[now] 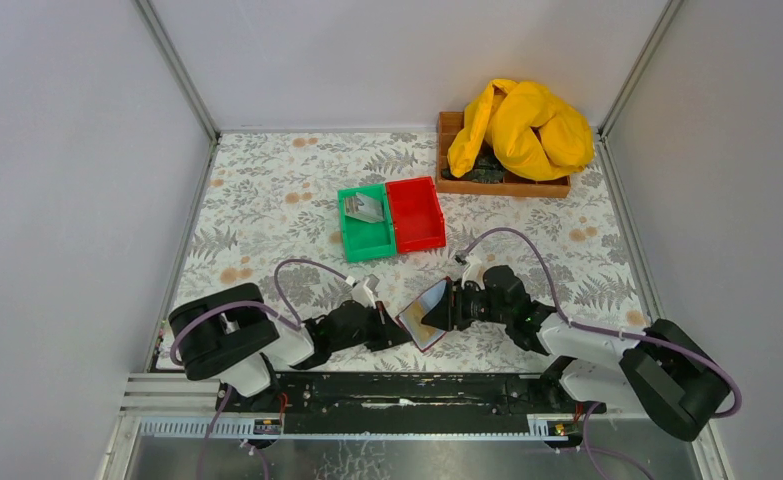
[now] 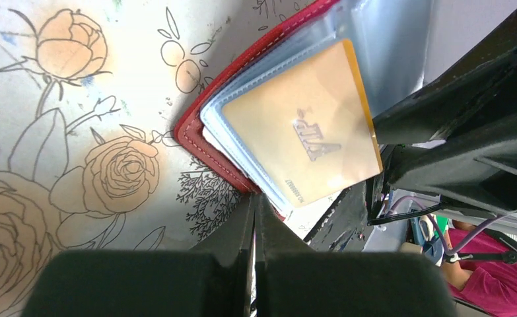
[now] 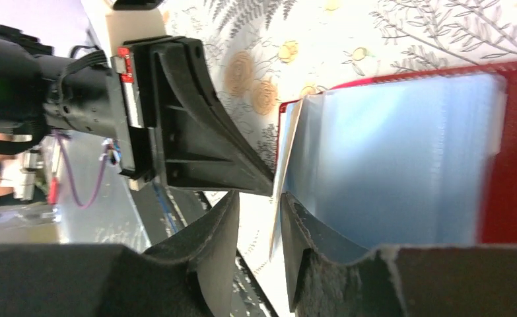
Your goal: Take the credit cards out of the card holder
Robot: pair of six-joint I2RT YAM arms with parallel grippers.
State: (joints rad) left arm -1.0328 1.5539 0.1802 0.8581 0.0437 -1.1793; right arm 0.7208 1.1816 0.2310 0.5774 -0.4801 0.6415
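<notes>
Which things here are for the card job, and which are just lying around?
For the job: card holder, gold card inside it, probably the green bin holding something grey.
Just lying about: red bin, wooden tray, yellow cloth.

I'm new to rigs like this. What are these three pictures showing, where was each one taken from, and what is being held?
Two robot arms are bolted at the near edge of a table with a floral-print covering. The wide picture comes from a fixed camera above and behind the arms. The other two come from a camera on each wrist, looking along that arm's own fingers.

On the table sit a green plastic bin with a greyish card inside, a bright red plastic bin, and a wooden tray holding crumpled yellow fabric.

Between the arms, the flat dark red card holder is tilted up off the table. The left arm's fingers are pinched shut on its edge, and a gold card shows inside a clear sleeve. The right arm's fingers stand apart around a sleeve's edge.
</notes>
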